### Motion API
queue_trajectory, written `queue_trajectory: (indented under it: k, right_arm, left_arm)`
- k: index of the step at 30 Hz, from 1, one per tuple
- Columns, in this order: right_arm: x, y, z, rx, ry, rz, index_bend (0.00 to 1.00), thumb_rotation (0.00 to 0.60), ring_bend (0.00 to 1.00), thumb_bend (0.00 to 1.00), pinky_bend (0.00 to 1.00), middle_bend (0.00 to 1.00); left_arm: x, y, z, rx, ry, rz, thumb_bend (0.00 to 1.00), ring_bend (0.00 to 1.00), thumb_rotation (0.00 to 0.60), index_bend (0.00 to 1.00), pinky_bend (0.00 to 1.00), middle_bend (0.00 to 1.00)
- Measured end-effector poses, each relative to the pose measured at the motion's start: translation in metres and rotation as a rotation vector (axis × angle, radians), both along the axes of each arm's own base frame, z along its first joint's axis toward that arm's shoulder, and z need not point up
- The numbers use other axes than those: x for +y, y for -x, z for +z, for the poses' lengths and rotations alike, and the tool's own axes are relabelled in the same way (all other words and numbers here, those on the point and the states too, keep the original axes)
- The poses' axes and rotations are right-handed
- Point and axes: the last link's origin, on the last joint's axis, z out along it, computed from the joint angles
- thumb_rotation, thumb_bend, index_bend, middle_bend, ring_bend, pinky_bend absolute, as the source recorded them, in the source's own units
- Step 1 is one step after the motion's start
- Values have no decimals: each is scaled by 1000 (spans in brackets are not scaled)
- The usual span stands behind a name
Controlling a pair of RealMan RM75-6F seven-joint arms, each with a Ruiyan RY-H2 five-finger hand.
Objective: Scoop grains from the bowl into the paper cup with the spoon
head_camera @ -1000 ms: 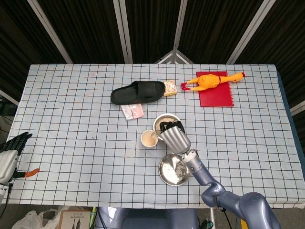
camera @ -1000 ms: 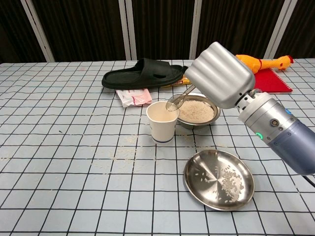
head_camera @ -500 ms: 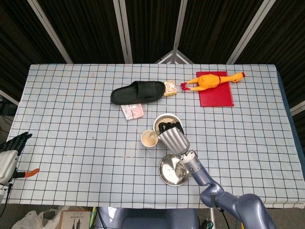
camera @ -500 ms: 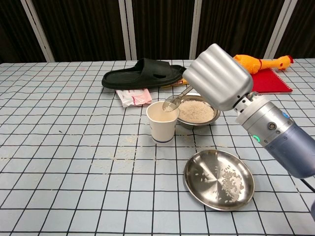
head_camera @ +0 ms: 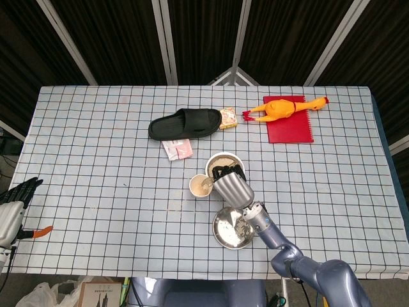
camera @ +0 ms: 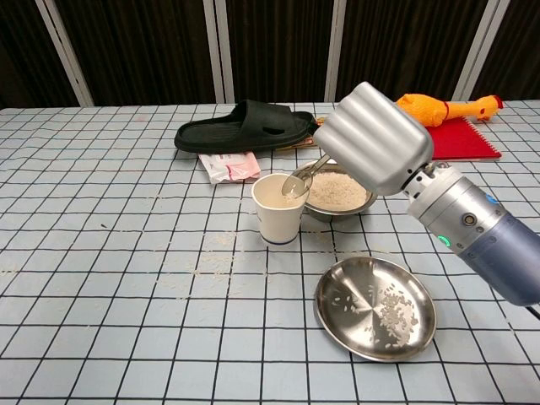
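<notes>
My right hand (camera: 375,137) (head_camera: 231,183) holds a metal spoon (camera: 302,180), its scoop tipped just over the rim of the white paper cup (camera: 278,208) (head_camera: 200,186). The cup stands upright with grains inside. Right behind it sits the steel bowl of grains (camera: 338,191) (head_camera: 222,161), partly hidden by the hand in the head view. My left hand (head_camera: 16,195) hangs off the table's left edge, far from everything, holding nothing.
A shallow steel plate (camera: 375,307) with scattered grains lies in front of the bowl. Loose grains dot the cloth left of the cup. Farther back lie a black slipper (camera: 246,126), a pink packet (camera: 228,166), a rubber chicken (camera: 443,107) and a red notebook (camera: 465,139).
The spoon's scoop has barely moved and is still at the cup's mouth. The left hand has not moved.
</notes>
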Motion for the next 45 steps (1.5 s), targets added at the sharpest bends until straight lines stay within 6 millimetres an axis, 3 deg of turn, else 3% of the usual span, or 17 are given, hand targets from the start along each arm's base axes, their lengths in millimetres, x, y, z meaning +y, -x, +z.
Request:
queue_trajectory:
  k: [9,19,28,37,45]
  right_arm:
    - [7,6,-8,8,-24,-26,654,600,971,608,1000,831]
    - [0,-10,2,-47,5,0,654,600,971,607,1000,831]
    - [11,1,-9,-6,-32,-22,650,600,971,607,1000,831]
    - [8,-8,8,-69,-21,-1,648,600,970,607,1000,831]
    - [17,-9,37,-137,-52,-7,649,600,971,607,1000,831]
  left_arm:
    - [0,0,0,3,3,2,0,0,600,0,0,0]
    - [1,0,-1,4,7,3,0,0,600,0,0,0]
    - [0,0,0,3,3,5,0,0,600,0,0,0]
    - [2,1,0,5,3,7,0,0,600,0,0,0]
    - [0,2,0,8,5,13,0,0,600,0,0,0]
